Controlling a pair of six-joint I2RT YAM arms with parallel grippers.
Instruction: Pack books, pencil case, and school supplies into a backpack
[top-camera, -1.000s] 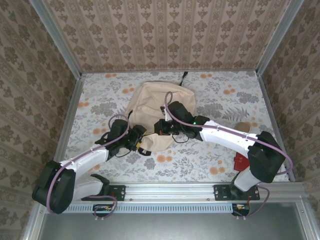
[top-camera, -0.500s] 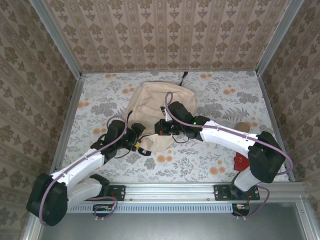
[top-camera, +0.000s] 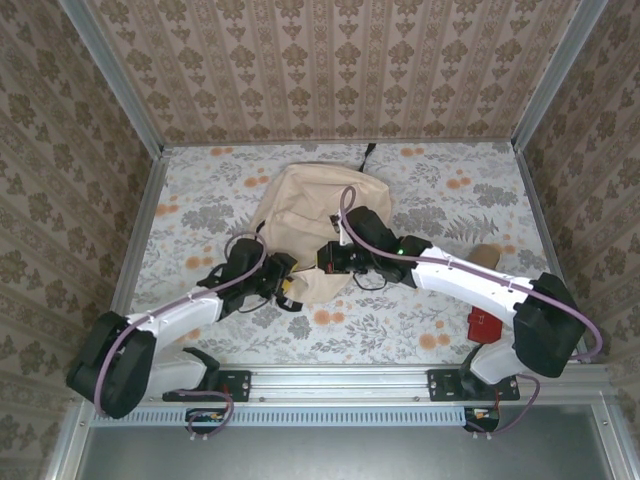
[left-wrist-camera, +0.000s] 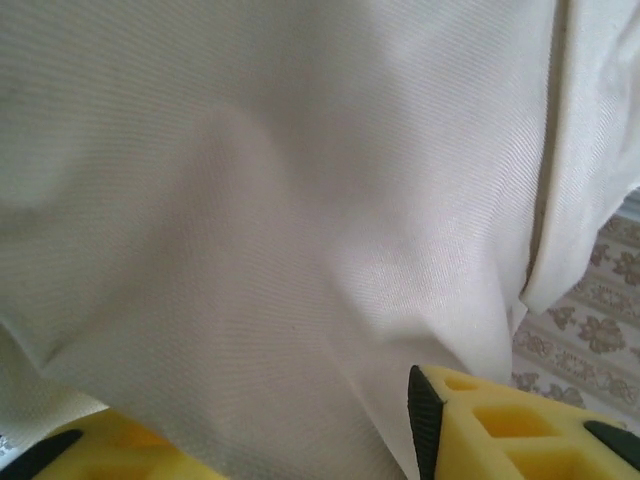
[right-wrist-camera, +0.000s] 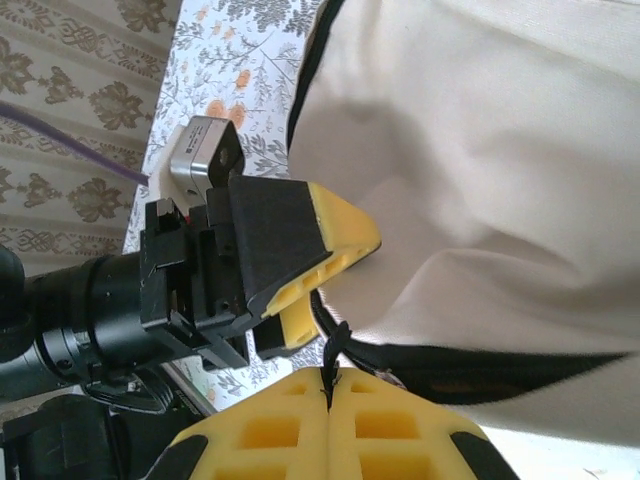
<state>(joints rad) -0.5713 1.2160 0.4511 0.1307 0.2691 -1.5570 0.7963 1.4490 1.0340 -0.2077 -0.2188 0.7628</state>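
The beige backpack (top-camera: 312, 205) lies flat mid-table, its black top loop at the far end. My left gripper (top-camera: 283, 279) is at the bag's near left edge, its yellow fingers (right-wrist-camera: 335, 235) half open and closing on the fabric (left-wrist-camera: 280, 250) between them. My right gripper (top-camera: 327, 262) is shut, pinching the black zipper pull (right-wrist-camera: 330, 352) at the dark zipper line (right-wrist-camera: 500, 362) on the bag's near edge, a finger's width from the left gripper (right-wrist-camera: 305, 285). The books and the pencil case are out of view.
A small flat red square thing (top-camera: 483, 325) lies near the right arm's base. A small brown object (top-camera: 487, 254) sits by the right forearm. Patterned walls close the floral table (top-camera: 200, 190) on three sides; metal rails run along its edges.
My left gripper stayed at the backpack's near edge and its jaws narrowed on the fabric. The right arm shifted slightly right, still holding the zipper pull.
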